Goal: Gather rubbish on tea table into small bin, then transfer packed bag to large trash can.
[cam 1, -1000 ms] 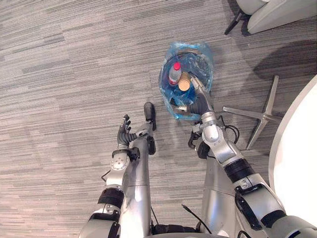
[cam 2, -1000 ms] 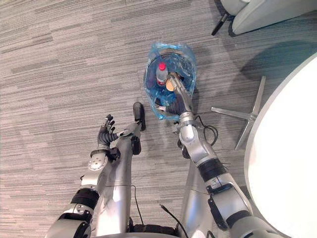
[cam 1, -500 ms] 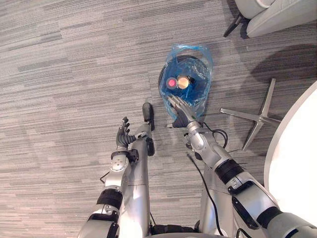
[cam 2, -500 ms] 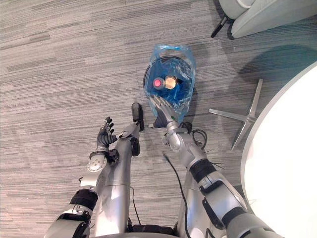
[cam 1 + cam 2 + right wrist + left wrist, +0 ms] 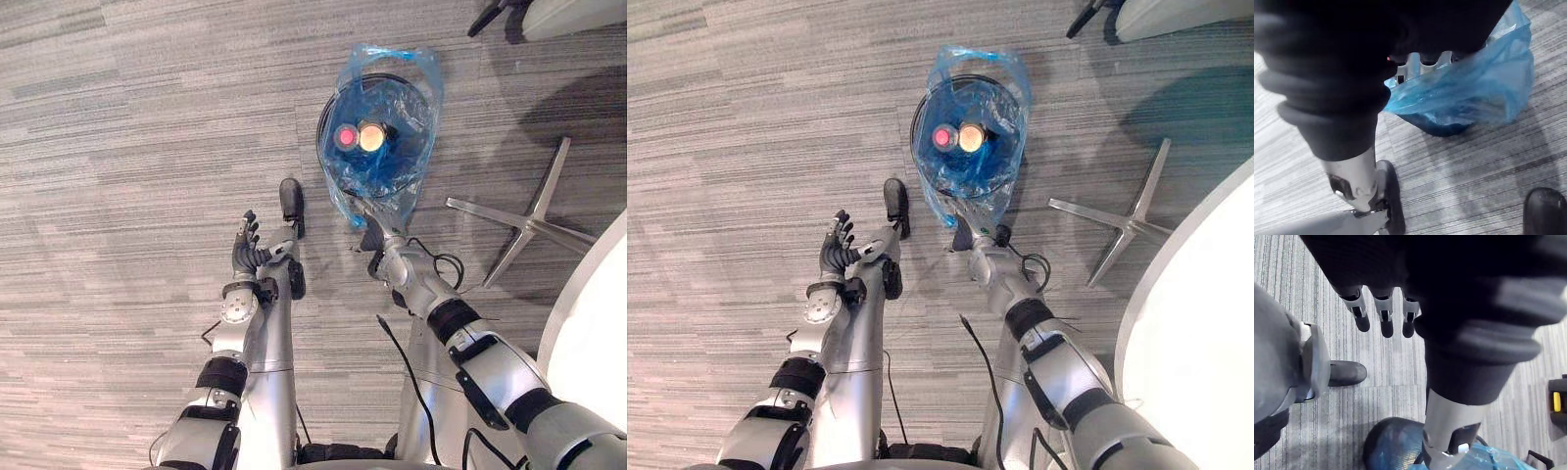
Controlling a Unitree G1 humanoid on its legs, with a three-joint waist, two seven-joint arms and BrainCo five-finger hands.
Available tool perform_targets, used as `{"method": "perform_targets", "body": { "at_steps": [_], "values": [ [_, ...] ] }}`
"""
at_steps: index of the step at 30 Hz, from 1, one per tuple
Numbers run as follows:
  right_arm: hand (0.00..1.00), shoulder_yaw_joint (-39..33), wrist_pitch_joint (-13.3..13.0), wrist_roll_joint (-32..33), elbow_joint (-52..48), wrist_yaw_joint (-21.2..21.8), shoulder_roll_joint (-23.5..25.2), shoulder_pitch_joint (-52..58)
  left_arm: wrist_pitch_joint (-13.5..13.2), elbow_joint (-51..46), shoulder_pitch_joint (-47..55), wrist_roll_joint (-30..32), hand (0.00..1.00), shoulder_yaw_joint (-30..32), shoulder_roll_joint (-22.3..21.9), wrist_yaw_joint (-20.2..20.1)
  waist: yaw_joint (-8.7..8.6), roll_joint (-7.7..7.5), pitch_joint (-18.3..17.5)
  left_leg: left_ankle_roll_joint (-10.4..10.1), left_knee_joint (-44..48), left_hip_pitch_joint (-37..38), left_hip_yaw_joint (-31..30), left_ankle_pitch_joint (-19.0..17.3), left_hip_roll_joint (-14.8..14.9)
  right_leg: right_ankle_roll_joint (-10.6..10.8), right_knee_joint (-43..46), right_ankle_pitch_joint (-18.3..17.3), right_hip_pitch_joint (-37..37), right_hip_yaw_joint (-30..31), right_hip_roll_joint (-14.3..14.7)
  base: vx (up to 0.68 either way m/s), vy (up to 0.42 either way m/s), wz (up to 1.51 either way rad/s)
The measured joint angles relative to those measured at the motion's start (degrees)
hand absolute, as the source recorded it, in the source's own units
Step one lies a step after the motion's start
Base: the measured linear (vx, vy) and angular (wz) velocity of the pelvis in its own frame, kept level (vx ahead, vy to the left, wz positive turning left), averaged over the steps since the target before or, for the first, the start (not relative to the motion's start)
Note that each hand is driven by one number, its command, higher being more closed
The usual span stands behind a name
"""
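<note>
Grey carpet floor all over, fine pale and dark stripes running approx. side to side, w/ faint seams where the bands meet. Over on the robot's right a bare silver star-shaped chair base lies flat on the carpet: thin flat metal spokes fanning out from a small hub, no seat or post to be seen on it. Further off, at the far right corner, part of a pale upholstered chair, cut off by the edge, w/ a black leg angling down to the floor. Carpet betw. those two looks darker, in shade. In the left wrist view, a small dark thing w/ a yellow strip at the edge, too cut off to tell what it is.
</note>
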Motion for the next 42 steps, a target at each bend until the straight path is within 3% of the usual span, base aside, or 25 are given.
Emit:
{"method": "perform_targets", "body": {
  "at_steps": [12,23,33,42],
  "values": [
    [1.0,-2.1,-0.1,3.4,-2.7,-1.5,-0.4,-1.5,0.0,-0.4,-0.5,-2.0,0.0,0.2,-0.2,0.0,0.69,0.01,0.0,0.0,0.6,-0.7,-0.4,0.0,0.2,-0.4,0.4,-0.4,-0.3,-0.4,-0.3,-0.03,-0.012,0.01],
    [1.0,-5.0,-1.6,8.6,-18.7,-3.7,0.9,3.7,1.1,-0.3,0.0,-1.9,0.0,2.0,-1.8,0.0,0.47,0.0,0.0,0.2,2.0,1.6,-0.5,0.2,1.2,-0.5,0.4,-0.3,2.4,-0.4,0.7,-0.05,-0.016,-0.03],
    [1.0,-6.6,-3.7,14.8,-25.8,-3.5,4.7,15.1,2.3,-0.4,4.7,-1.8,0.0,-0.5,-1.9,-0.1,0.16,-0.32,-0.2,-0.2,-6.5,16.1,2.7,0.1,2.0,0.9,-7.9,1.9,15.5,0.0,2.2,-0.04,-0.006,-0.07],
    [1.0,-6.2,-4.7,19.9,-34.9,-1.2,7.6,25.7,2.9,1.7,9.9,0.5,0.0,-1.8,-1.5,-1.4,-0.89,-2.67,-2.1,-0.2,-12.9,33.1,4.1,1.2,1.7,1.4,-15.8,2.5,32.7,-0.3,2.6,0.07,-0.021,0.0]
  ]
}}
